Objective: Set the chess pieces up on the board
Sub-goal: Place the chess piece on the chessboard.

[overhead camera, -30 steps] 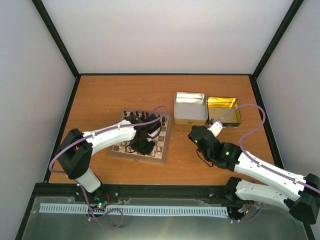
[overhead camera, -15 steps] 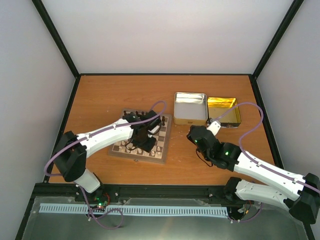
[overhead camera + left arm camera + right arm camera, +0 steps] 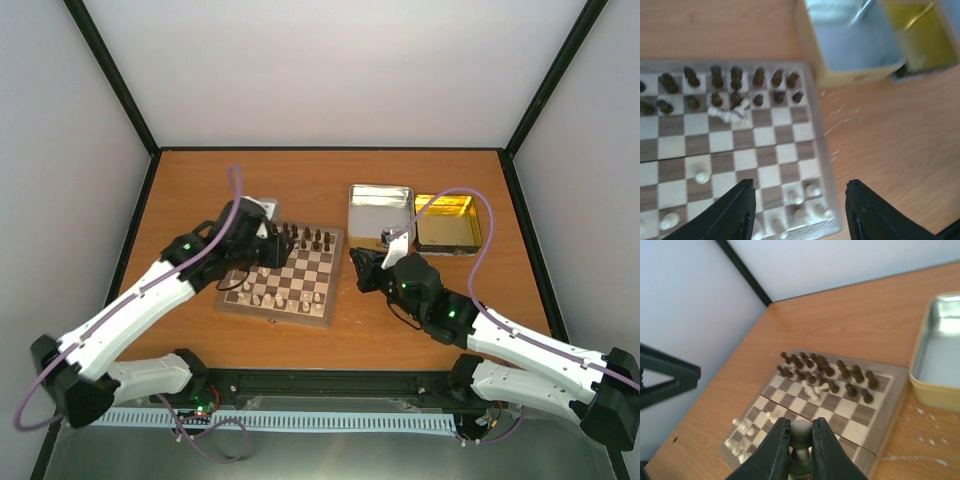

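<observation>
Right gripper pinches pale piece, left gripper gapes — silver tin contents blurred, unclear.

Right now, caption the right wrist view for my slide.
Right end effector gripping a chess piece, the board ahead with dark pieces in two rows.

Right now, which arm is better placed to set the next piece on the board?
The right arm: the right gripper is shut on a pale piece near the board; the left gripper is open, holding nothing.
</observation>
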